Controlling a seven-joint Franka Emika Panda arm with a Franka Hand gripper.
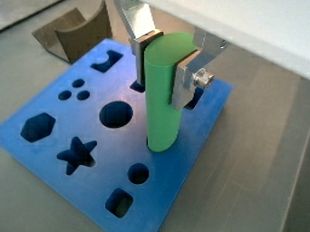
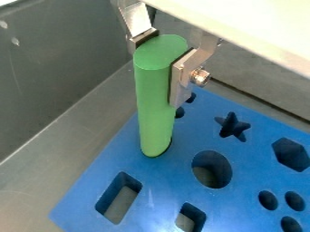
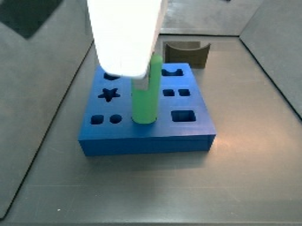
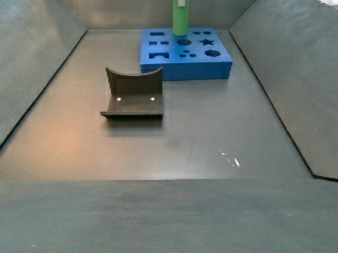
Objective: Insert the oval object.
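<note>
The pincer (image 1: 165, 56) clamps the upper part of the oval object (image 1: 165, 95) between its two silver finger plates; the jaws are closed on it. Both wrist views confirm the grip. The peg hangs straight down from the pincer with its long axis upright.

The lower end of the oval object (image 2: 152, 109) stands at the top face of the blue block (image 2: 230, 195), near one edge. Whether the tip has already entered a hole or merely rests on the surface cannot be told; the peg hides the opening beneath it. The coming move is judged to turn on this vertical alignment: the peg axis must stay square to the block face and centred over the oval hole.

Neighbouring cut-outs lie close by: a round hole (image 1: 115, 113) and a star hole (image 1: 78, 153) on one side, the block edge on the other.

In a side view the oval object (image 3: 147, 93) rises from near the front edge of the block (image 3: 147, 137). The desk (image 3: 253, 185) around it is free.

Farther off, a dark grey curved piece (image 3: 185, 51) stands behind the block, well apart from the peg.
</note>
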